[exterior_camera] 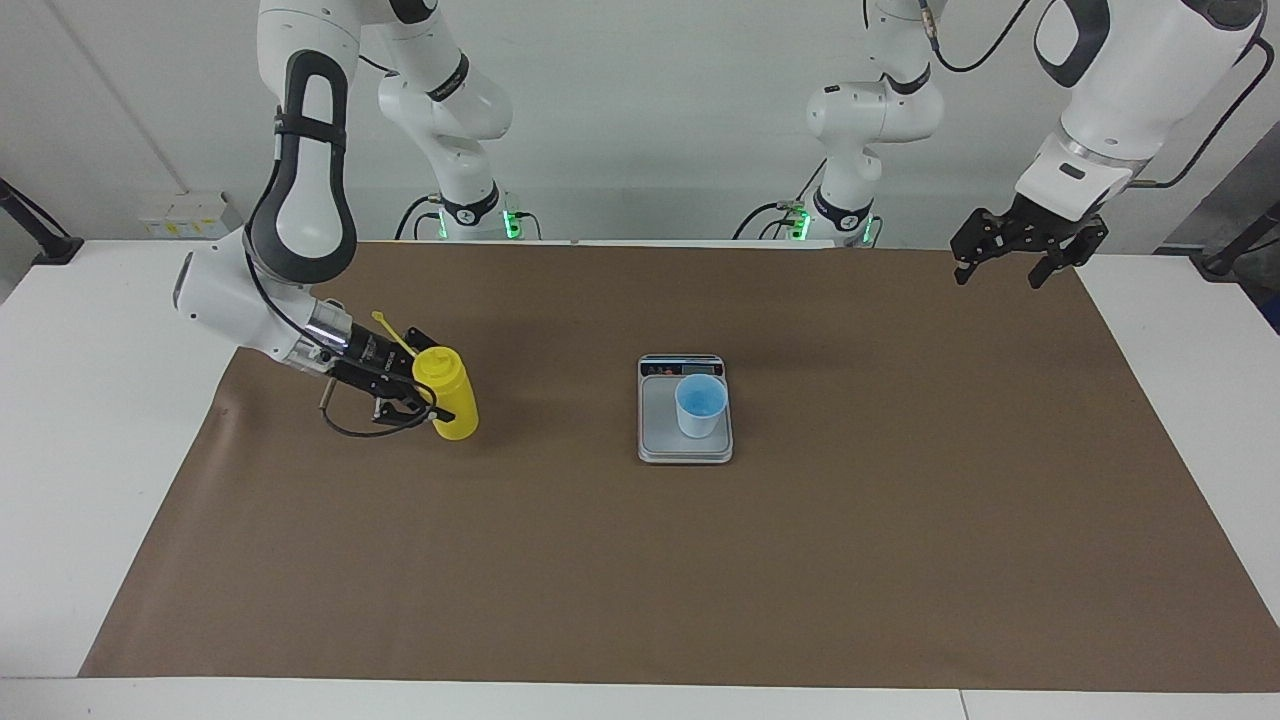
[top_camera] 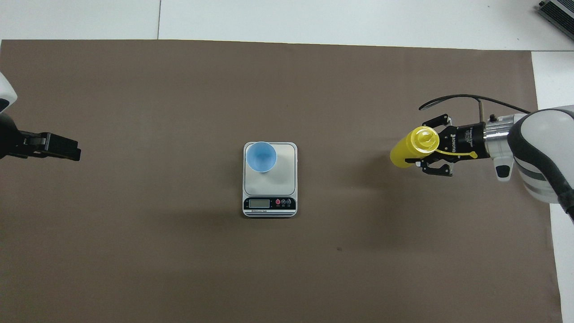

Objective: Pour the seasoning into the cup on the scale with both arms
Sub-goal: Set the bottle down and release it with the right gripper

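We see the right claw (exterior_camera: 425, 395) clamped around the tilted bottle (exterior_camera: 450, 393) above the desk (exterior_camera: 900, 560); the cup (exterior_camera: 700, 405) sits on the scale (exterior_camera: 660, 440), while the left claw (exterior_camera: 1010, 262) hangs open, waiting.

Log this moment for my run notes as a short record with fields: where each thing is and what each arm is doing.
bottle: held tilted above the brown mat, toward the right arm's end
cup: standing on the scale
scale: mid-mat, display edge nearest the robots
right gripper: at the bottle, fingers on either side of it
left gripper: open, waiting in the air over its end of the mat
pouring: not yet begun
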